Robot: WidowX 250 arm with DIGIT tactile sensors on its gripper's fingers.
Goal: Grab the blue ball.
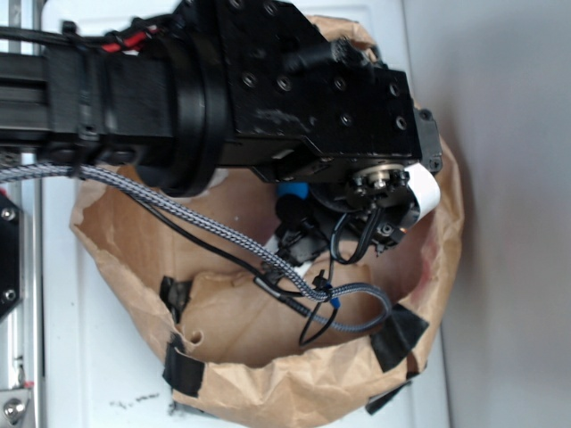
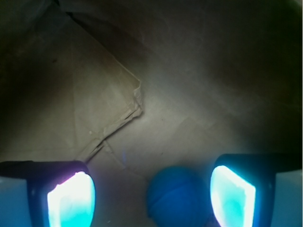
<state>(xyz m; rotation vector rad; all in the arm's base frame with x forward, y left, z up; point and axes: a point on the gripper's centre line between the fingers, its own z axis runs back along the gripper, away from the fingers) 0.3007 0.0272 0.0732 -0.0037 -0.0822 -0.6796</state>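
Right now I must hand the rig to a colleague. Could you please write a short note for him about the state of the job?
Gripper: open, lowered inside the brown paper bag, holding nothing.
Blue ball: on the bag floor between the fingers, nearer the finger on the right of the wrist view; whether it touches that finger I cannot tell.
Exterior view: the arm hides part of the ball.
Done: the gripper is placed around the ball.
Left: close the fingers on the ball, then lift it out of the bag.
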